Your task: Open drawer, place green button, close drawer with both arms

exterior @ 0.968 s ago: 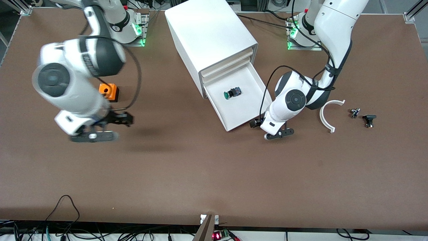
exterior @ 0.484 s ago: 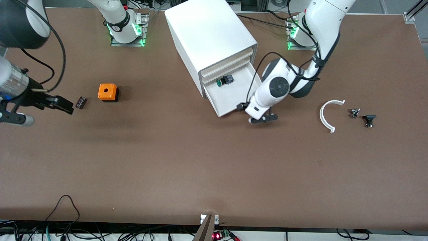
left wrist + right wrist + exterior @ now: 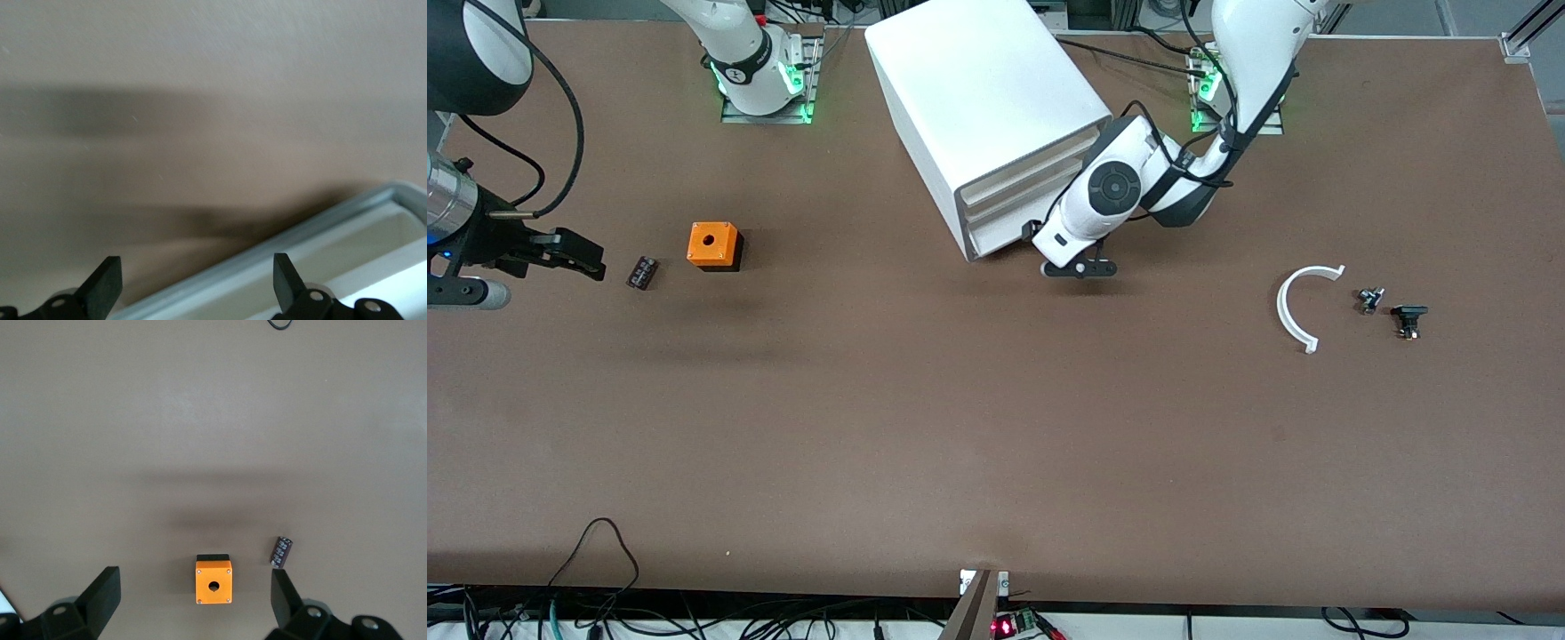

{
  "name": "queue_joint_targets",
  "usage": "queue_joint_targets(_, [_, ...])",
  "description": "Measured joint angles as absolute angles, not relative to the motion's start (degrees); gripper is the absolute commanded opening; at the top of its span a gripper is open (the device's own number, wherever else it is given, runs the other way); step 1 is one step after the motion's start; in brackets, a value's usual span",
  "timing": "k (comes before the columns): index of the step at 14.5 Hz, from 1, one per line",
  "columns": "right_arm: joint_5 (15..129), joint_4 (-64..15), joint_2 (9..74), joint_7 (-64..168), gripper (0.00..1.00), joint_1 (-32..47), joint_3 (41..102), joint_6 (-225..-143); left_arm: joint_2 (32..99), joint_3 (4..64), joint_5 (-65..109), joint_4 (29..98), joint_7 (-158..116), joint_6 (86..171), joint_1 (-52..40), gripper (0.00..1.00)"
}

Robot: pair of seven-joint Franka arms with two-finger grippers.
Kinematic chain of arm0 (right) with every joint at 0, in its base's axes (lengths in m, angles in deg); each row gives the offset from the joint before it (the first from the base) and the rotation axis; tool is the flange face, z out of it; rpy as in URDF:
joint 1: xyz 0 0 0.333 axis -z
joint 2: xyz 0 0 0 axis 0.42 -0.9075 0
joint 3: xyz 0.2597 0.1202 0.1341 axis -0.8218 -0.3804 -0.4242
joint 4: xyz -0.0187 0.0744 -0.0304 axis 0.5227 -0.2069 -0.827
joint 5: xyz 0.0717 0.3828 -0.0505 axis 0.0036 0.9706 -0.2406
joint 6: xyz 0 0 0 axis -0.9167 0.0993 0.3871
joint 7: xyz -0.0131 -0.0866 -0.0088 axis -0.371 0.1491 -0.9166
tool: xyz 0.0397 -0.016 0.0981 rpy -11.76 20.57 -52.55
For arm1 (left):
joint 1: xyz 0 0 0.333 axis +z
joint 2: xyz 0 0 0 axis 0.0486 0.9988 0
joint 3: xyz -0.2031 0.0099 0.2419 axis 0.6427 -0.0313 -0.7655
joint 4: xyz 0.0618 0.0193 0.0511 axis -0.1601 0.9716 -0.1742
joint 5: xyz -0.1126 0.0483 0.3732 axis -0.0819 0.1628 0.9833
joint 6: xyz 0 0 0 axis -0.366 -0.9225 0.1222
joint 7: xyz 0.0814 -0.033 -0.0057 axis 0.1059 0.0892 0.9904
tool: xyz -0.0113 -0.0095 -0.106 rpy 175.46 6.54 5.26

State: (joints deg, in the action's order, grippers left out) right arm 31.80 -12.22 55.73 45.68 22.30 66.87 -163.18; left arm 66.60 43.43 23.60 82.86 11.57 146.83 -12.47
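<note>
The white cabinet (image 3: 978,80) stands at the middle of the table's robot side. Its lowest drawer (image 3: 999,236) is pushed in, flush with the upper ones. The button is hidden. My left gripper (image 3: 1040,240) is at the drawer's front, low over the table. In the left wrist view it (image 3: 195,283) is open and empty, with the drawer's white edge (image 3: 320,267) close to the fingers. My right gripper (image 3: 569,255) hangs open and empty over the right arm's end of the table; the right wrist view shows it (image 3: 195,588) above the orange cube (image 3: 213,579).
An orange cube with a hole (image 3: 713,244) and a small black block (image 3: 641,271) lie toward the right arm's end. A white curved piece (image 3: 1294,307) and two small dark parts (image 3: 1369,300) (image 3: 1408,317) lie toward the left arm's end.
My left gripper pushed the drawer from wide open to shut, and the button went out of sight inside. My right arm swung away toward its end of the table.
</note>
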Motion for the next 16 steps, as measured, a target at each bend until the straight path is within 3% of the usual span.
queue_joint_targets(4, [31.8,-14.6,57.9,46.3,1.0,22.3,66.8,-163.2,66.4,44.8,23.6,82.9,11.6,143.6,-12.5,1.0])
queue_joint_targets(11, [31.8,-27.0,67.6,46.4,1.0,22.3,66.7,-167.6,61.8,43.9,23.6,80.7,11.6,144.1,-6.4,1.0])
queue_joint_targets(16, [31.8,-28.1,68.5,46.8,1.0,22.3,66.7,-167.8,54.3,37.8,23.6,75.3,9.1,142.9,0.6,1.0])
